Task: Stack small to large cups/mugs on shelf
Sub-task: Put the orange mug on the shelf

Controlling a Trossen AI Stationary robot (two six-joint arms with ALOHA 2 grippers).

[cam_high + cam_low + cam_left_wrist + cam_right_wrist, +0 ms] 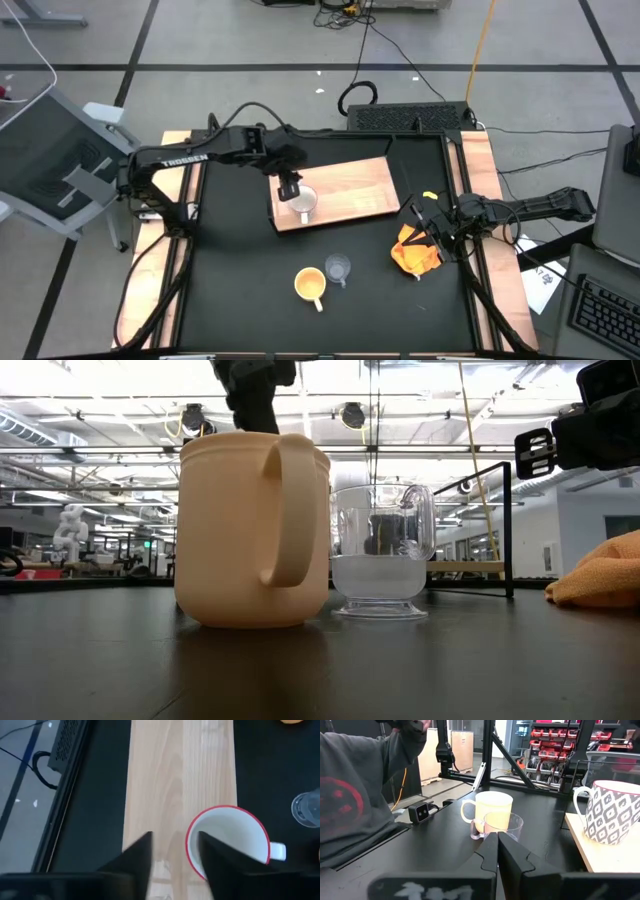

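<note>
Left pincer (291, 188) is seen from above poised over the near-left corner of the shelf (350, 185), directly beside the white mug (304, 204) that stands on that corner; the yellow-orange mug (310, 284) and the clear glass cup (338, 269) are set side by side on the black table (240, 290), well apart from the shelf and nearer the front edge, while the right pincer (428, 222) is parked at the right rim by the orange cloth (415, 253). At table height the yellow-orange mug (253, 530) and the glass cup (382, 550) are shown just beside each other, the mug's handle turned toward the front edge, the cloth (600, 582) lying off to the side. From the left wrist the fingers (137, 855) are found moderately apart and empty, with the mug's red-edged rim (227, 840) lying partly between the two, its handle pointing away from the pincer; whether finger and rim touch cannot be told. From the right wrist the fingers (507, 850) are seen pressed narrowly together, holding nothing, aimed along the table toward the glass cup (496, 826) and the yellow-orange mug (492, 806) behind it, with the patterned side of the white mug (611, 812) on the shelf off to one side and a person's grey sleeve (355, 790) at the table's edge. The left arm is judged nearer the white mug, the right arm nearer the other two.
</note>
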